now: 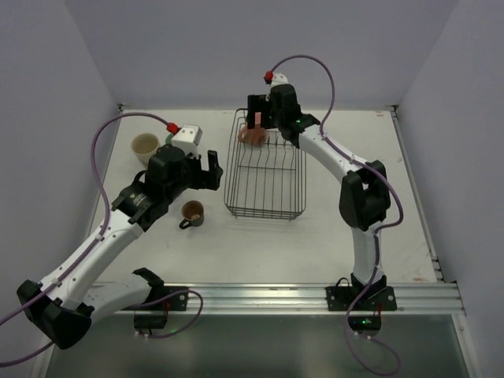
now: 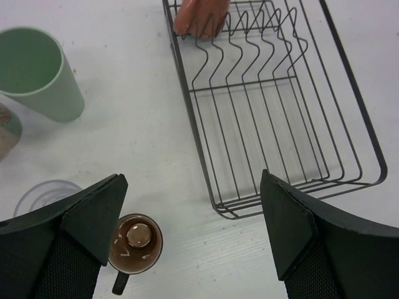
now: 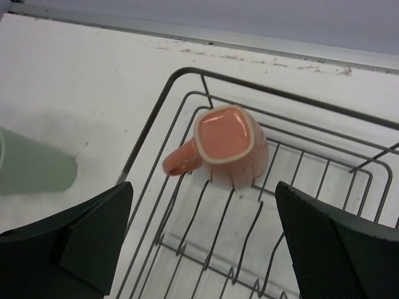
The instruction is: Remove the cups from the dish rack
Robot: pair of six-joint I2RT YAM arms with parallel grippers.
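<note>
And there's the white tabletop (image 1: 394, 157), filling the middle of the overhead view. The rectangular dark wire dish rack (image 1: 268, 181) sits on it just right of centre, its long side running toward the back wall. Left of the rack, cups stand on the bare surface. A cream tumbler (image 1: 145, 147) is at upper left, mouth up, with a mint-green tumbler (image 2: 43, 78) just beside it. Lower down is a small black handled mug with a brown inside (image 1: 192, 213), near the rack's lower-left corner. At the lower left of the left wrist view, a clear glass (image 2: 40, 194) stands left of that mug.
</note>
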